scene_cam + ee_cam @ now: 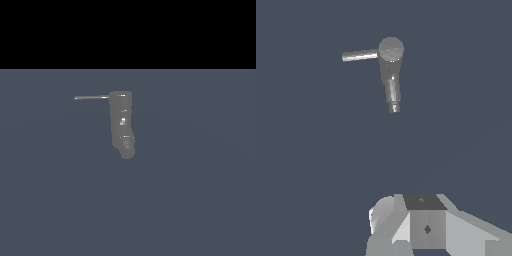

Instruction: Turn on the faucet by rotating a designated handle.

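Faucet standing alone on the grey floor, gripper well away from it

The faucet [122,122] stands mid-floor, its handle [91,98] sticking out from the top toward the exterior view's left. In the wrist view the gripper [423,227] shows only as a pale block, touching nothing; I cannot tell how far apart its fingers are

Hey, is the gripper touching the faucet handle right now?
Apart. The wrist view shows the gripper at the frame's edge, with bare floor between it and the handle on the faucet.

Blocky grey-white gripper [428,227], dark top
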### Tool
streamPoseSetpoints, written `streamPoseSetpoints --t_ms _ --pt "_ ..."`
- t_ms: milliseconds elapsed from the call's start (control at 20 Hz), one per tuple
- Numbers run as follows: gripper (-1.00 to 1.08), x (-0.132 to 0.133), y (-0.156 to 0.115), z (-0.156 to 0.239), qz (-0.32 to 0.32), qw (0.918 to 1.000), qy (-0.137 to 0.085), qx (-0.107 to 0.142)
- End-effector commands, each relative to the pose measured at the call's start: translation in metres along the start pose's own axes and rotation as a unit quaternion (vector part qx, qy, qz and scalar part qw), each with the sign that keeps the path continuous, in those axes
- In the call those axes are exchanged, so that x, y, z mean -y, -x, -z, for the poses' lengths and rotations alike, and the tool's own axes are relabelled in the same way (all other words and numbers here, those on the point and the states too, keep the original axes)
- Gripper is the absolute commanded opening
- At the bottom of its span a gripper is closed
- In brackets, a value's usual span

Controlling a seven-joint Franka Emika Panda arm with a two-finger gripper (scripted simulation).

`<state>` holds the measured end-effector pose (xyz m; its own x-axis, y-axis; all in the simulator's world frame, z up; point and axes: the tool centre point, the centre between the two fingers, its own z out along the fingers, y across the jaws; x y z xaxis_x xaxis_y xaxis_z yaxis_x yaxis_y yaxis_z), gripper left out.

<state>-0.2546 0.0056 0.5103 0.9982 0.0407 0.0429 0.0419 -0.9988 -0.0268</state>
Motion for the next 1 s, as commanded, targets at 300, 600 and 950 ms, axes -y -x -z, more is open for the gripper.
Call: streamPoseSetpoints --t_ms 300,600,950 --pt "-1.00 0.004 -0.002 -0.004 -0.009 1.0000 0.000 0.000" --pt "-1.00 0.017 -0.007 -0.016 -0.037 0.9993 0.001 0.001" --pt "-1.00 0.041 -0.021 -0.040 -0.092 0.9957 0.003 0.001"
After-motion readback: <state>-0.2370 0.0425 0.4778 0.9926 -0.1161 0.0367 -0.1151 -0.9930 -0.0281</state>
